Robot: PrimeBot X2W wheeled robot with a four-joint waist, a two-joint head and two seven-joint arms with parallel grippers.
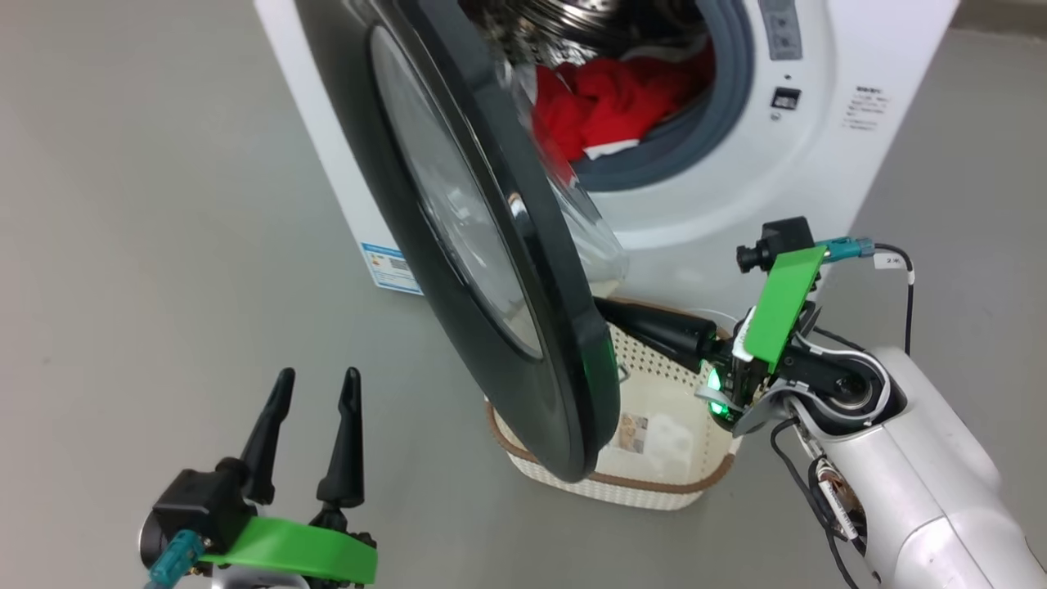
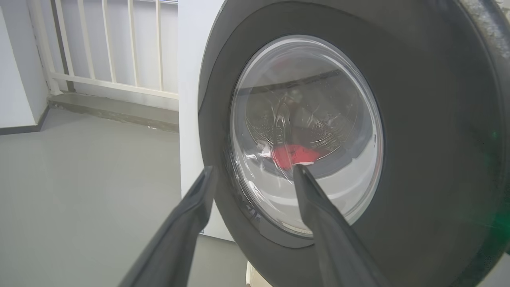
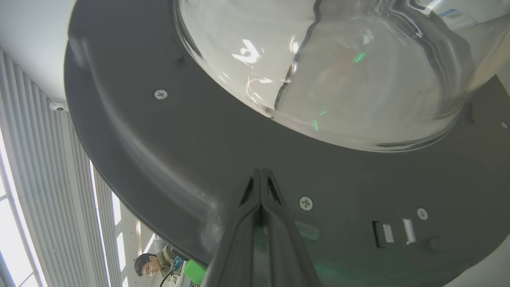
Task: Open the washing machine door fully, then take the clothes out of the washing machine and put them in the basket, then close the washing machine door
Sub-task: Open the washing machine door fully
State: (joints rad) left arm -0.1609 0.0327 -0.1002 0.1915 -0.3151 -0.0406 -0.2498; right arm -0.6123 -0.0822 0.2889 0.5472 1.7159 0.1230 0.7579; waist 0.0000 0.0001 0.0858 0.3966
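Note:
The washing machine door (image 1: pixel 483 237) stands partly open, its black rim swung out toward me over the basket (image 1: pixel 654 474). Red clothes (image 1: pixel 613 102) with white parts lie in the drum of the white washing machine (image 1: pixel 826 155). My right gripper (image 3: pixel 261 175) is shut with nothing in it, its tips pressed against the door's (image 3: pixel 239 151) dark inner face just below the glass bowl (image 3: pixel 338 71); in the head view its fingers (image 1: pixel 654 327) reach behind the rim. My left gripper (image 1: pixel 315 388) hovers open at the lower left, apart from the door's (image 2: pixel 418 139) outer side, the clothes (image 2: pixel 293 153) visible through the glass.
A blue sticker (image 1: pixel 391 268) marks the machine's lower left side. Grey floor (image 1: pixel 164 204) stretches out to the left. A white railing (image 2: pixel 111 48) and a wall stand beyond it. A person (image 3: pixel 151 265) shows past the door's edge in the right wrist view.

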